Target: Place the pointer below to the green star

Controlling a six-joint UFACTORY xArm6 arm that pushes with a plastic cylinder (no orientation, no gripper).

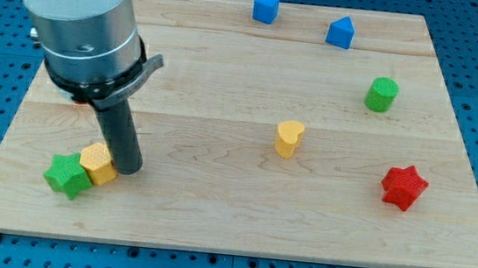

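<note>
The green star (68, 175) lies near the board's lower left corner. A yellow hexagonal block (97, 163) touches its upper right side. My tip (127, 170) rests on the board just right of the yellow block, about level with the star and to its right. The dark rod rises from there to the grey arm body at the view's top left.
A yellow heart (289, 139) sits mid-board. A red star (404, 187) lies at the right. A green cylinder (382, 94) stands at the upper right. A blue cube (266, 6) and a blue triangular block (340, 32) sit along the top edge of the wooden board (231, 221).
</note>
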